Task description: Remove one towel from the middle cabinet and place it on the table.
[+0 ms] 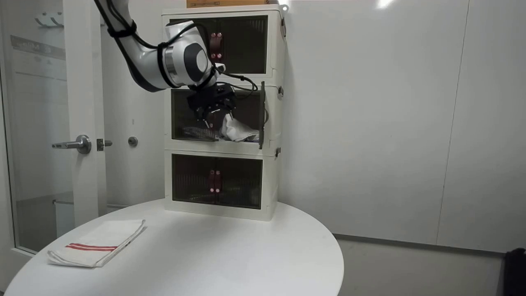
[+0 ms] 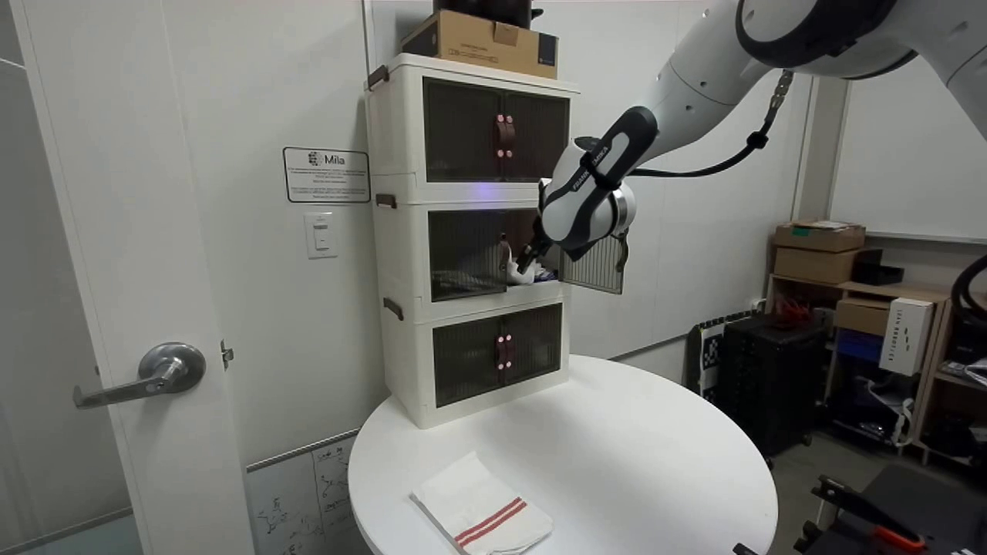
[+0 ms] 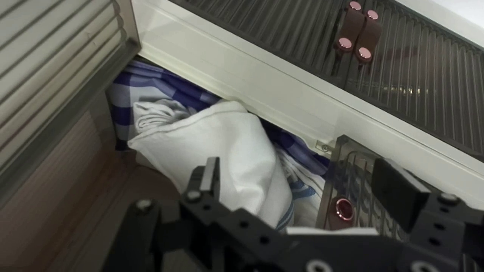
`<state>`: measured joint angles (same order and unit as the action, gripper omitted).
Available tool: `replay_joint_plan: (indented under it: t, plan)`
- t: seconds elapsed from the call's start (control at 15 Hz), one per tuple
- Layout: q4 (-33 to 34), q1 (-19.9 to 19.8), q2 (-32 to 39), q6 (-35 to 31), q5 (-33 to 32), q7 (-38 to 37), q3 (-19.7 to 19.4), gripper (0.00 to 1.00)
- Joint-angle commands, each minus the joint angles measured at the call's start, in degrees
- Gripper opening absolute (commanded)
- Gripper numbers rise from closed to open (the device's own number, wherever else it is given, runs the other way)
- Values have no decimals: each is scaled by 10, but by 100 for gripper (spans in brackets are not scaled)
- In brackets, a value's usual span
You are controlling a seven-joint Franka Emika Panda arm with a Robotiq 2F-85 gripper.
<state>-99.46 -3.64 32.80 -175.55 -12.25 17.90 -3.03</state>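
The black two-fingered gripper point(image 3: 307, 179) is spread, empty, at the white plastic middle cabinet point(image 1: 220, 146), inside which the rumpled white cloth towel point(image 3: 230, 151), presumably light and limp, is best pinched mid-fold.

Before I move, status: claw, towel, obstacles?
Claw open. Crumpled white towel inside middle cabinet, ungripped. Ribbed door behind one finger in wrist view, may obstruct.
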Motion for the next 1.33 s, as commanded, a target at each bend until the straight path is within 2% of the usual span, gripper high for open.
replay_joint_plan:
  t: [0.0, 0.47, 0.53, 1.27]
  plan:
    - [21, 32, 18, -21, -4, -36, -43, 100]
    - [26, 78, 28, -35, 2, -85, -100, 100]
    - [11, 52, 13, -20, -9, -70, -69, 100]
    - [22, 58, 18, -22, -2, -83, -67, 100]
